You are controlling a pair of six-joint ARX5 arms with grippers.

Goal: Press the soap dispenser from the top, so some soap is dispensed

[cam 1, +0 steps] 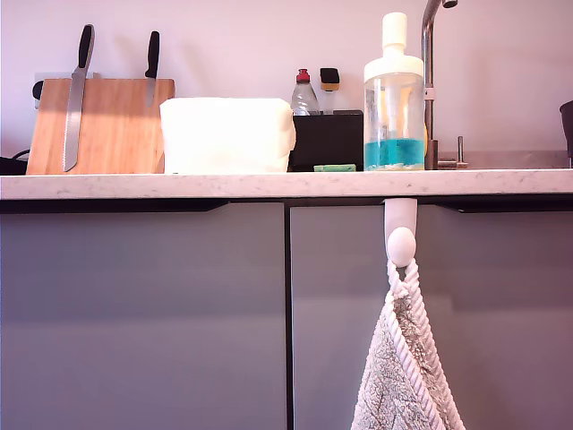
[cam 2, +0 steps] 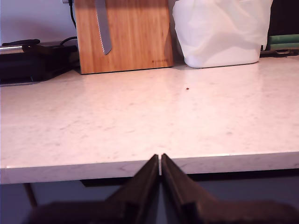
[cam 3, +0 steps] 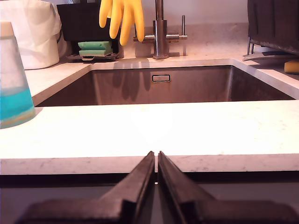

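Two grippers sit low off the tabletop's front edge, each with fingers pressed together and holding nothing. The dispenser (cam 1: 394,94) stands upright near that front edge, beside the sink (cam 3: 168,84). Only my second gripper (cam 3: 156,158) sees it (cam 3: 14,84), off to one side and rising well above the fingers. Judged nearer, this arm must climb above the pump head (cam 1: 394,34) and descend along the bottle's vertical axis. My first gripper (cam 2: 160,163) faces the knife block (cam 2: 124,35).

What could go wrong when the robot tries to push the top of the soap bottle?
1. The soap dispenser is tall and narrow and stands near the counter edge, so an off-centre push on its pump head might tip it.
2. My second gripper sits shut below counter level, so rising carelessly could bump the edge.
3. The tap stands well behind the pump, so only reaching too far back could bump it.
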